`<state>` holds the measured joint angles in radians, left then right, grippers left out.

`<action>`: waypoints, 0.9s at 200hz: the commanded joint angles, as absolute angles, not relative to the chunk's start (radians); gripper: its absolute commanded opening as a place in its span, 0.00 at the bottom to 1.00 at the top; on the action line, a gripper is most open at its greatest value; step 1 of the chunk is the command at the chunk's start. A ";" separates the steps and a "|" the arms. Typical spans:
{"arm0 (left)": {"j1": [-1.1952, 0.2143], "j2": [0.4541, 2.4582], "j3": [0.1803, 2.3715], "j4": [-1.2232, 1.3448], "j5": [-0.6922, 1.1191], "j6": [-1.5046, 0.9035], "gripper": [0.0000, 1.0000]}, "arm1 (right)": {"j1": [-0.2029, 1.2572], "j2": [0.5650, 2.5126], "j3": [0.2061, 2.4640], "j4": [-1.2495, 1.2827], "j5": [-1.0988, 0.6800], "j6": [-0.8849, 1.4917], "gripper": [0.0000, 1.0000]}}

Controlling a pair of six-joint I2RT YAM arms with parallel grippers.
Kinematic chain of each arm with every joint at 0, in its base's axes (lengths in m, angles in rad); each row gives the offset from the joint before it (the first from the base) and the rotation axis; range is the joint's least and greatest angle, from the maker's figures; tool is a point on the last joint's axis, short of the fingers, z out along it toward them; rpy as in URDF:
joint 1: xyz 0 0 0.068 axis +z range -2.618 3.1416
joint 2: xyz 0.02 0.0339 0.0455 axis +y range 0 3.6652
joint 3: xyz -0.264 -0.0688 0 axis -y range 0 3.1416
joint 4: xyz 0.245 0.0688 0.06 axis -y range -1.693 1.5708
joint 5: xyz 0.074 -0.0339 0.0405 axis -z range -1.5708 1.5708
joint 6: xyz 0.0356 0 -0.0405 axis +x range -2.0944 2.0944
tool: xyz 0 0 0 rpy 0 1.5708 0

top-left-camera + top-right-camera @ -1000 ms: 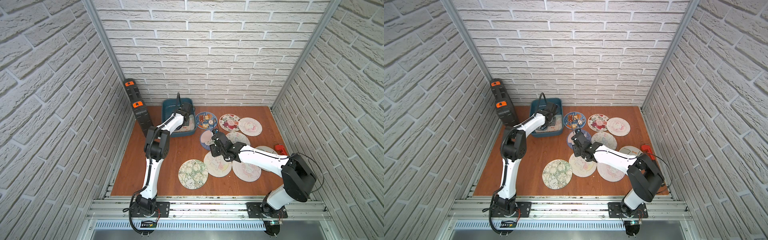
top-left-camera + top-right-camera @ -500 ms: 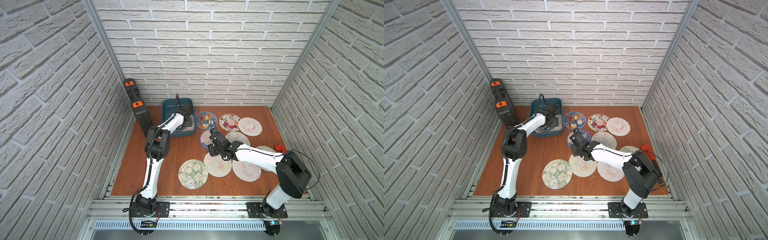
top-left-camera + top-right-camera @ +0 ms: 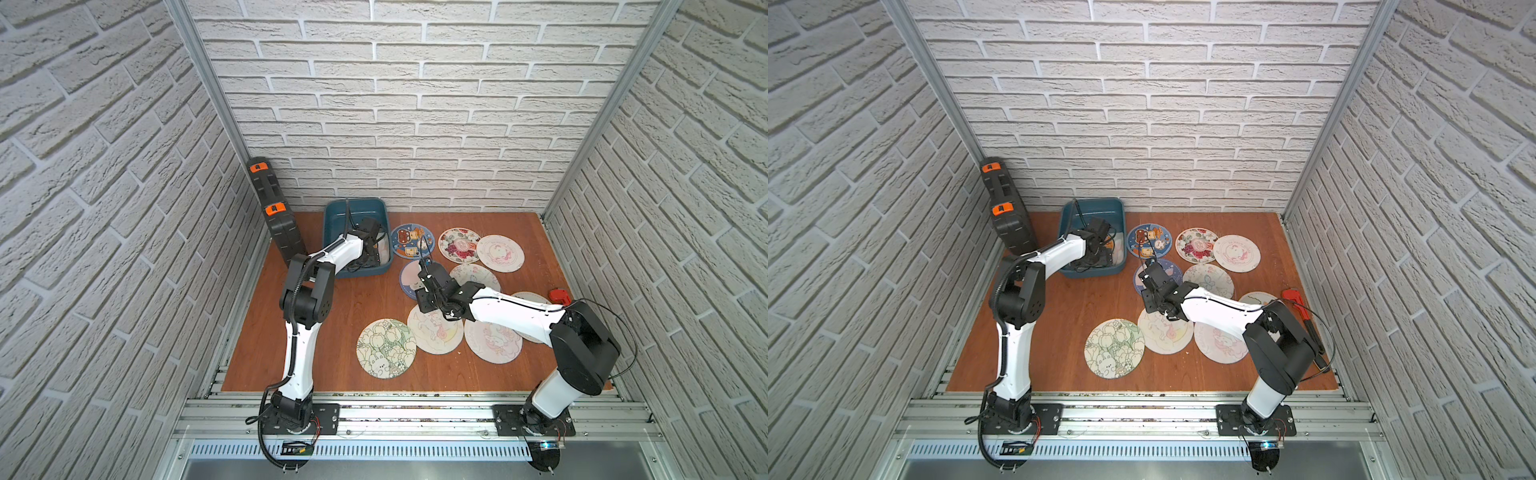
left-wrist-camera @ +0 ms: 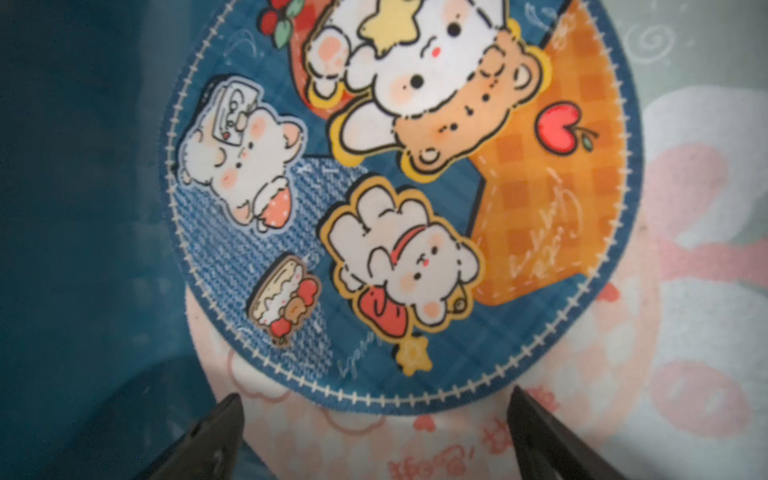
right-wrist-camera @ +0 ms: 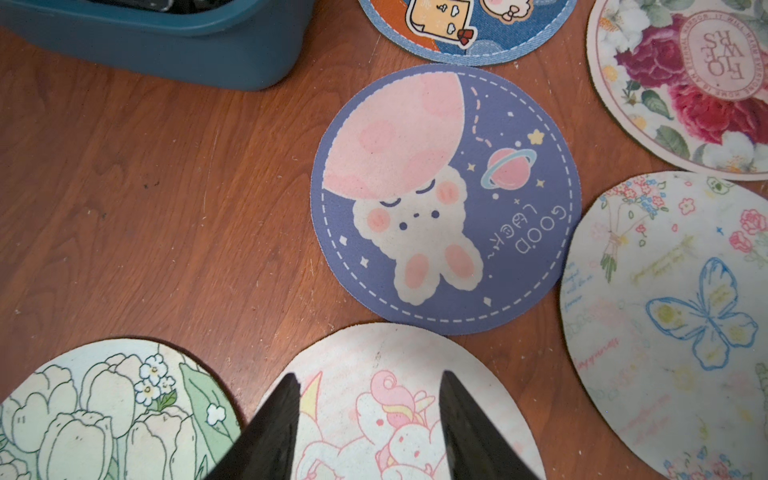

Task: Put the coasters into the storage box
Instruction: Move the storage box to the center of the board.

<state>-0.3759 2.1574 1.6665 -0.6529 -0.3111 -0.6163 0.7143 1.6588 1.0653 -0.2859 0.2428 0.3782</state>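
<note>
Coasters (image 3: 386, 348) lie flat and scattered over the middle and right half of the bench (image 3: 332, 332), several overlapping at their rims. At least two more sit in the storage box (image 3: 332, 220), which stands at the far left corner of the bench, just beside a black case (image 3: 278, 220) with orange latches. In the box a dark blue coaster (image 4: 399, 199) printed with bears and bunnies rests on top of a pale pink one (image 4: 457, 440). The left gripper (image 4: 374, 395) hangs inside the box just over them, jaws spread wide and holding nothing. The right gripper (image 5: 369, 376) hovers above the middle of the bench, jaws about half open and empty, over the rim of a pale pink unicorn coaster (image 5: 374, 415), between a tulip coaster (image 5: 104, 407) and a butterfly coaster (image 5: 685, 311), with a purple bunny coaster (image 5: 444, 199) just beyond. A red tool (image 3: 1298, 305) lies by the right edge.
</note>
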 commanded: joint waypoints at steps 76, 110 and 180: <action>-0.467 1.957 1.385 -0.681 -0.321 -0.750 0.98 | 0.710 1.630 1.080 -0.278 0.239 0.388 0.55; -0.495 1.907 1.343 -0.701 -0.343 -0.759 0.98 | 0.712 1.624 1.059 -0.294 0.200 0.391 0.55; -0.532 1.793 1.304 -0.712 -0.384 -0.750 0.98 | 0.726 1.545 0.957 -0.297 0.104 0.410 0.54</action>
<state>-0.5171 1.8629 1.3186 -0.6834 -0.3447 -0.7536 0.7147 1.6016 0.9836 -0.2974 0.1581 0.3969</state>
